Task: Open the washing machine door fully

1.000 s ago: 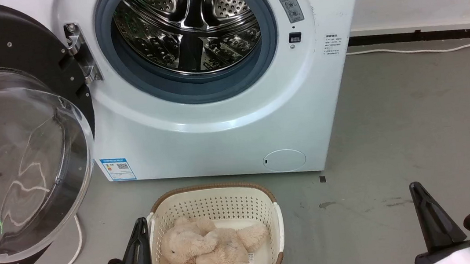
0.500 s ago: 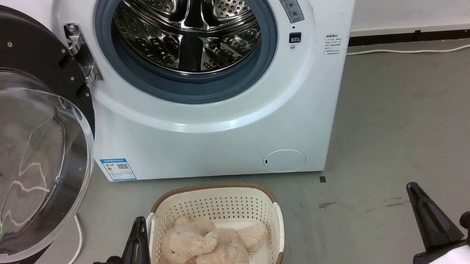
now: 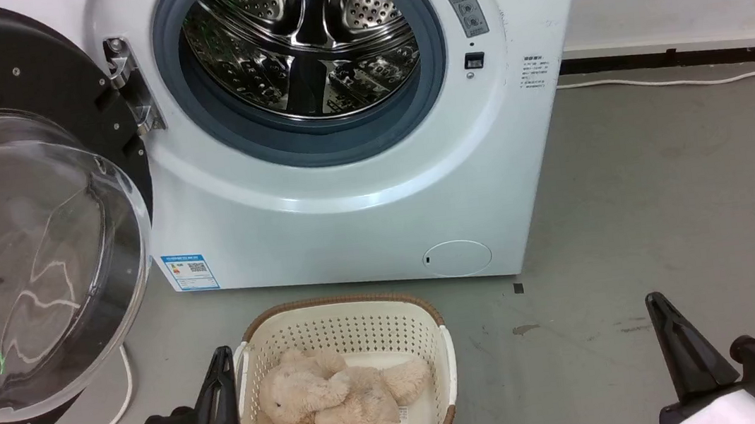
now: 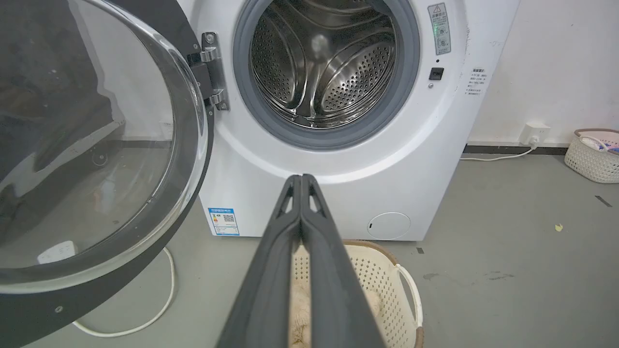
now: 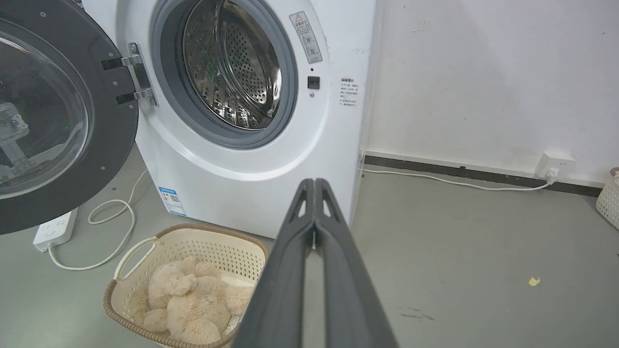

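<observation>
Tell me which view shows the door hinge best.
Left wrist view: the door hinge sits near face-on, plate and both arms clear. Head view shows it from above, foreshortened. Right wrist view shows it smaller, at an angle.

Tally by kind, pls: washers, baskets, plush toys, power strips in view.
washing machine: 1
baskets: 2 (near basket in front of the machine, far basket by the wall)
plush toy: 1, lying in the near basket
power strip: 1
Total: 5
</observation>
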Motion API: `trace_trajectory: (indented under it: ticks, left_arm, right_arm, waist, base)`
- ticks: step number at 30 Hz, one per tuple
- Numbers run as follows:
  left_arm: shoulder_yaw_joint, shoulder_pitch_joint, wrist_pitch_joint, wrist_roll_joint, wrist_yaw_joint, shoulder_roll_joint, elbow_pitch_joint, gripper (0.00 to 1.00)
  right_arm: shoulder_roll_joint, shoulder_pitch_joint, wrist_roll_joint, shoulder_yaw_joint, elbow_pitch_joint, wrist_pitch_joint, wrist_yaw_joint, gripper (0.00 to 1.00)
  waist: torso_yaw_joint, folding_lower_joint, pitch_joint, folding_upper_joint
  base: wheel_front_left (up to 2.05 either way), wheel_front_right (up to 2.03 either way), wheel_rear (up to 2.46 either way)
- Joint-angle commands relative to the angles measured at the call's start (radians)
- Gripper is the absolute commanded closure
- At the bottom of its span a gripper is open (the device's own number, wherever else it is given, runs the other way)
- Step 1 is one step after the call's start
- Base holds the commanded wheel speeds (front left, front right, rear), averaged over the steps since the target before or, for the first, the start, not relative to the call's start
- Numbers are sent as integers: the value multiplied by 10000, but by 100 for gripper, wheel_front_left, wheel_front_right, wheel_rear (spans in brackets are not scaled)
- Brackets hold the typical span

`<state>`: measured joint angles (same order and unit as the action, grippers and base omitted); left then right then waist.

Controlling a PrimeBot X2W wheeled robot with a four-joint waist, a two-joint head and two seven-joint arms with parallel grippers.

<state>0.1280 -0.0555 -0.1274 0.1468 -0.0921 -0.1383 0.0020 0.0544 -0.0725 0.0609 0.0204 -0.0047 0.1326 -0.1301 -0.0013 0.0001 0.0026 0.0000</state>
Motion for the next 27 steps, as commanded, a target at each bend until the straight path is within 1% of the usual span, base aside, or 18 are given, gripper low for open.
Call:
trace_trajectory:
  ticks: [1, 27]
  left_arm:
    - [-63, 173, 38, -118, 49, 63, -11, 100]
    - [-512, 314, 494, -616, 371, 365, -14, 100]
  right_arm:
    - [-18, 191, -62, -17, 18, -34, -3, 100]
    - [-27, 388, -264, -86, 29, -510, -4, 100]
  waist:
    - [0, 0, -1, 0]
    - [5, 0, -10, 0]
  base:
    - [0, 0, 0]
    - [0, 0, 0]
